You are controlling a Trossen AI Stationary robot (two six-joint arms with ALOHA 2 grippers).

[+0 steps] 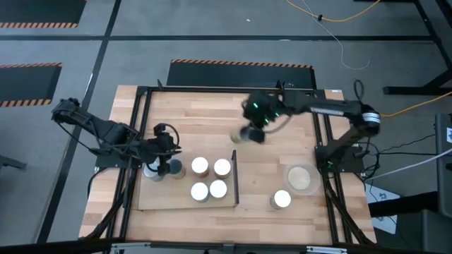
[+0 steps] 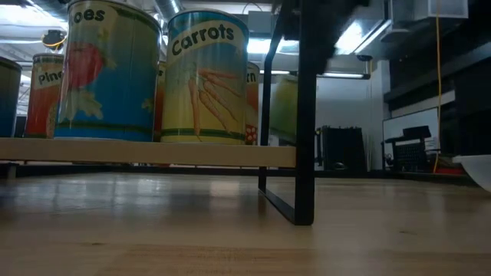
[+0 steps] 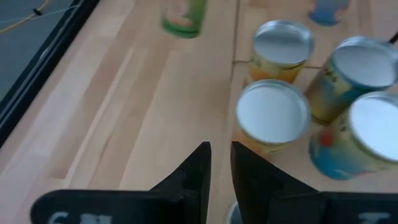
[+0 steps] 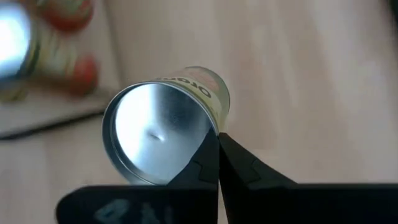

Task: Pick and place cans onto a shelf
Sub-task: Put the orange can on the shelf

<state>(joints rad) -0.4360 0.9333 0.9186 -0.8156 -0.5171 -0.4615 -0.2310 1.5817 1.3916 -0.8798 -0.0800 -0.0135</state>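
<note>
The shelf [image 1: 185,201] is a pale board with a black upright frame [image 1: 235,178] at its right end. Several cans stand upright on it, among them four white-topped ones [image 1: 200,166] [image 1: 218,188]. In the low view a "Carrots" can [image 2: 207,77] stands next to the frame [image 2: 305,115]. My right gripper [image 1: 252,134] is above the table beyond the shelf's far right corner, shut on a yellow-green can [image 4: 163,130]. My left gripper [image 1: 166,166] is over the shelf's left end, slightly open and empty. One more can [image 1: 281,200] stands on the table to the right of the shelf. My right gripper holds the yellow-green can at the rim of its silvery end [image 4: 208,127], where the two fingers [image 4: 242,171] close together. The can is lifted clear of the table. It is tilted, with the silvery end turned toward the wrist camera and the labelled side [image 4: 199,84] pointing away.
A flat round beige dish [image 1: 299,177] lies on the table's right part, near the loose can. Black rails [image 1: 319,141] run along the table's left and right sides. Bare wood [image 1: 205,120] lies between the shelf and the far edge.
</note>
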